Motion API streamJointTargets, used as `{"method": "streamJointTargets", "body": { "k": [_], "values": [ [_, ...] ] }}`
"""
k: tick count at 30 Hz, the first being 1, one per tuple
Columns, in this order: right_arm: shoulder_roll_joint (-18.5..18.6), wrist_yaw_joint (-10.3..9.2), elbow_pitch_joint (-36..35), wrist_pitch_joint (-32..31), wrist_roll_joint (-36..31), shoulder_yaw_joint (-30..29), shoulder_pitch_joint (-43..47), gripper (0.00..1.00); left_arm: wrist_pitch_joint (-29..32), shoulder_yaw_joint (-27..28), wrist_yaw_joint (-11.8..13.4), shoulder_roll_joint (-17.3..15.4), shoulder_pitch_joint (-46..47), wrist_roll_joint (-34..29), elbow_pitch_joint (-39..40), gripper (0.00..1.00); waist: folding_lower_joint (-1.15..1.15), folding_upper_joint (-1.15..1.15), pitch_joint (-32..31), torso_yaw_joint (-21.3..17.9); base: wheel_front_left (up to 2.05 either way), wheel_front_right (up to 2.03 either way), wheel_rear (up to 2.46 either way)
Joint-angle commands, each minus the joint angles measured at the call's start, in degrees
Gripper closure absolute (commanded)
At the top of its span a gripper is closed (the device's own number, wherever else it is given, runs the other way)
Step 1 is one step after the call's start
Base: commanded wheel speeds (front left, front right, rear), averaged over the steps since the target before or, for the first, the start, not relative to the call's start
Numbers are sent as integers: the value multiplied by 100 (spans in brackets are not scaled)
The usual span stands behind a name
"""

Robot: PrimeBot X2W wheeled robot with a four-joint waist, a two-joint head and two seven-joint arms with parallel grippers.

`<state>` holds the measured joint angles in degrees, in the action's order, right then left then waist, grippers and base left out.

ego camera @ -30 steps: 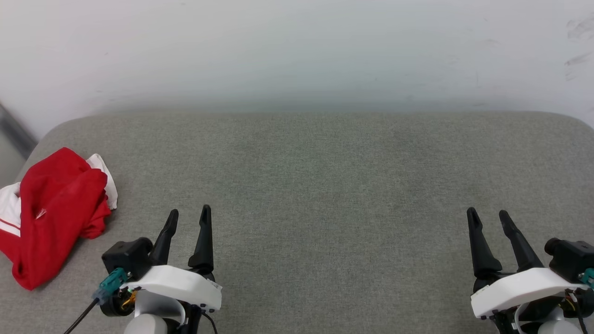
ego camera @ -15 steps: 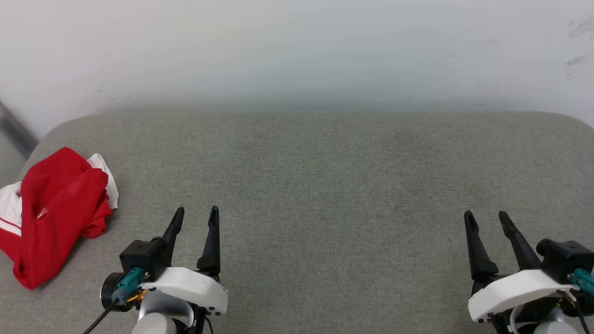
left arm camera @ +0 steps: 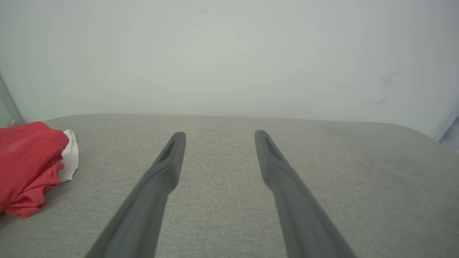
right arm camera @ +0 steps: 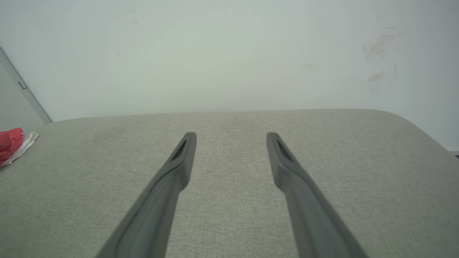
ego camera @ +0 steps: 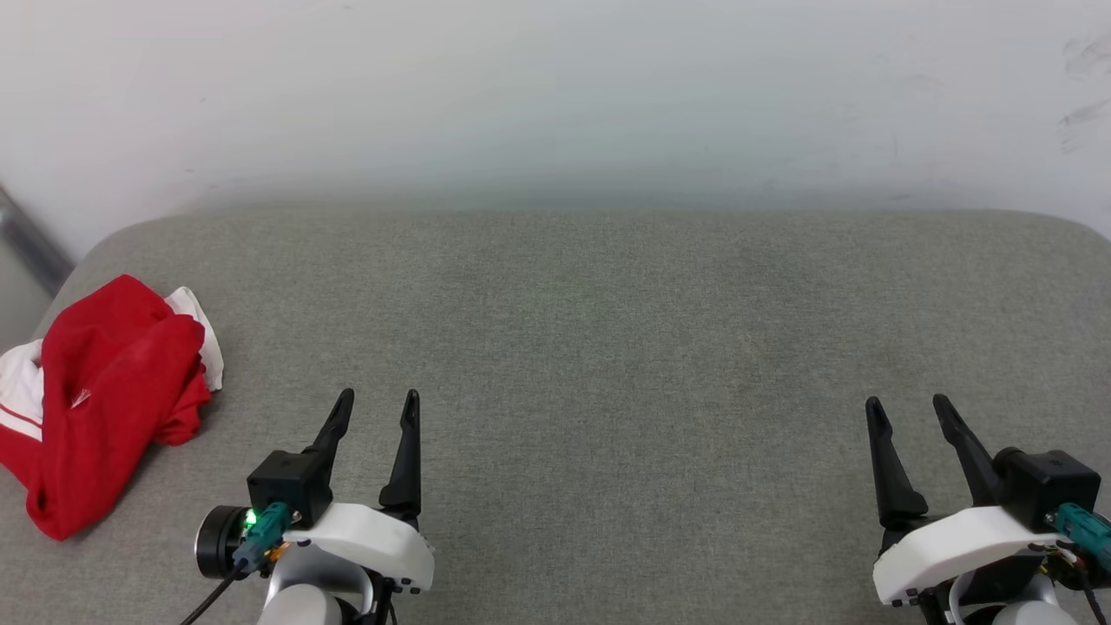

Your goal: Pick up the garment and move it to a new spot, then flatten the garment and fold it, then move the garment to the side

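The garment [ego camera: 104, 391] lies crumpled in a red heap with white sleeve cloth showing, at the far left edge of the grey cushion [ego camera: 608, 330]. Its letters and numbers are hidden in the folds. In the left wrist view the garment [left arm camera: 28, 168] sits at the left edge; the right wrist view catches a sliver of the garment [right arm camera: 12, 145] far left. My left gripper [ego camera: 379, 399] hovers open low in the head view, to the right of the garment and apart from it. My right gripper [ego camera: 907, 406] is open at the lower right, holding nothing.
A pale wall [ego camera: 555, 95] rises behind the cushion. A grey metal strip [ego camera: 30, 243] runs along the wall at the far left. The cushion's rounded corners curve away at the back left and back right.
My left gripper has shifted right and slightly back toward me, turning a little. The right gripper has moved only slightly. The garment has stayed put.
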<state>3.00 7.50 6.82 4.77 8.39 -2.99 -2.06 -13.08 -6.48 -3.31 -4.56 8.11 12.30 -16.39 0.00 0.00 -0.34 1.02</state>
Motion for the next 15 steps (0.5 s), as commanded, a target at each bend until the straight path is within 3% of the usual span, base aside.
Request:
{"method": "streamJointTargets", "body": {
  "k": [1, 9, 15],
  "values": [
    [-15, -2, -16, 31, -98, -7, 42, 0, -50, -7, -2, 15, 78, -89, -6, 0, 0, 0, 0, 1, 0, 0, 0],
    [-17, -2, 21, 123, -286, 0, 29, 0, -130, -37, -21, 60, 146, -230, -160, 0, 0, 0, 1, 62, 0, 0, 0],
    [-18, -2, 26, 186, -421, 69, 49, 0, -189, -10, -4, 88, 217, -287, -251, 0, 0, 0, 7, 362, 0, 0, 0]
  ]
}}
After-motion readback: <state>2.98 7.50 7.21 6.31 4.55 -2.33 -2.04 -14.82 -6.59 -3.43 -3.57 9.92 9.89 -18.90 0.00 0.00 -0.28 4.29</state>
